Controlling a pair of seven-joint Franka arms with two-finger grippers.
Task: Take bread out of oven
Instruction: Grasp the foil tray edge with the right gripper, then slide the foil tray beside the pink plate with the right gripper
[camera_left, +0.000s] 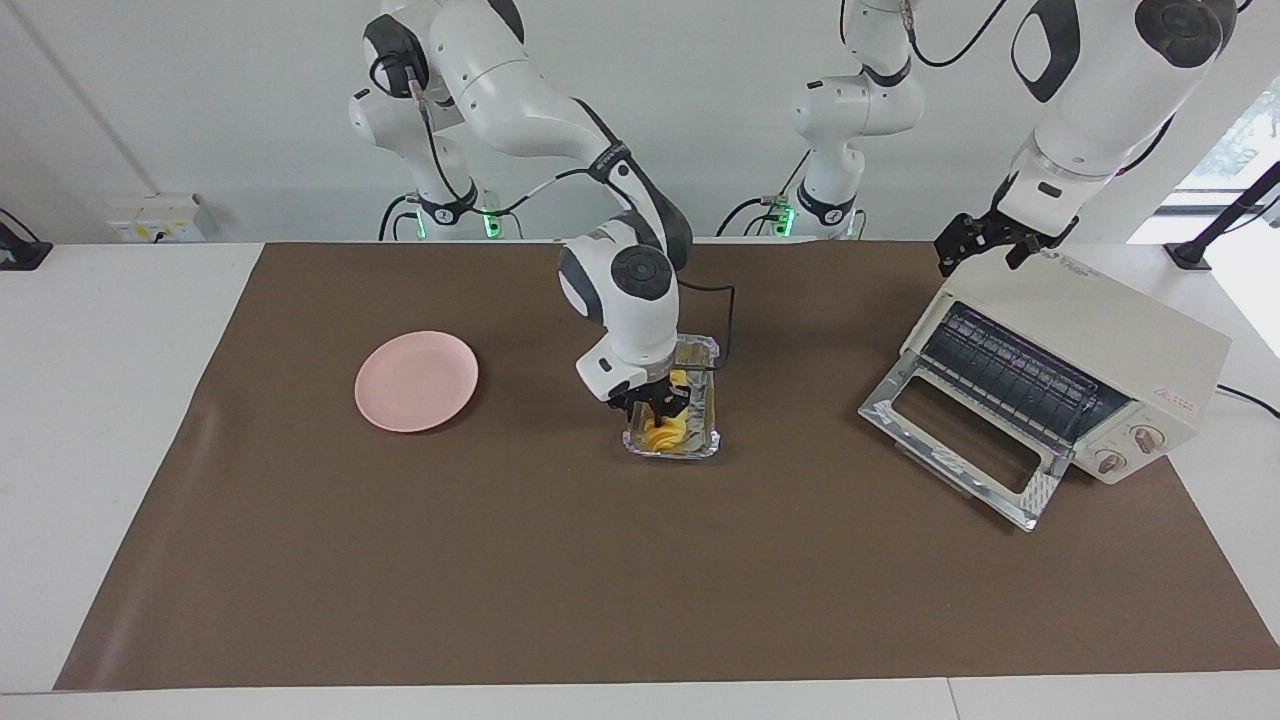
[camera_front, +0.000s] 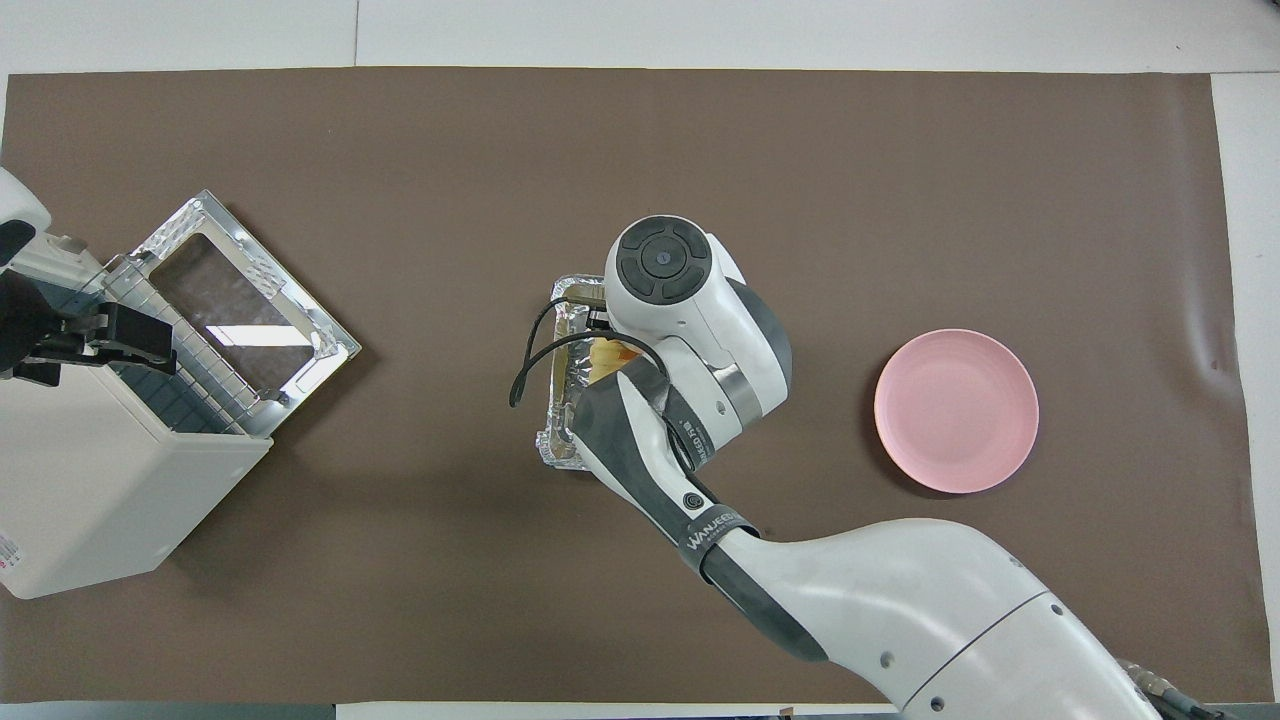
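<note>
Two claws: my right gripper (camera_left: 655, 400) clamps the bread (camera_left: 667, 428) in the foil tray (camera_left: 706, 352) mid-table; my left gripper (camera_left: 985, 240), fingers apart, hangs over the oven (camera_left: 1120, 340) at the table's left-arm end.

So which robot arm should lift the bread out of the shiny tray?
Probably the right one. The right gripper is already down in the foil tray, around the bread. The left gripper is open, up over the oven at the left arm's end of the table.

Right gripper (camera_left: 655, 402) points straight down, low; left gripper (camera_left: 985, 240) hangs raised, fingers spread.
</note>
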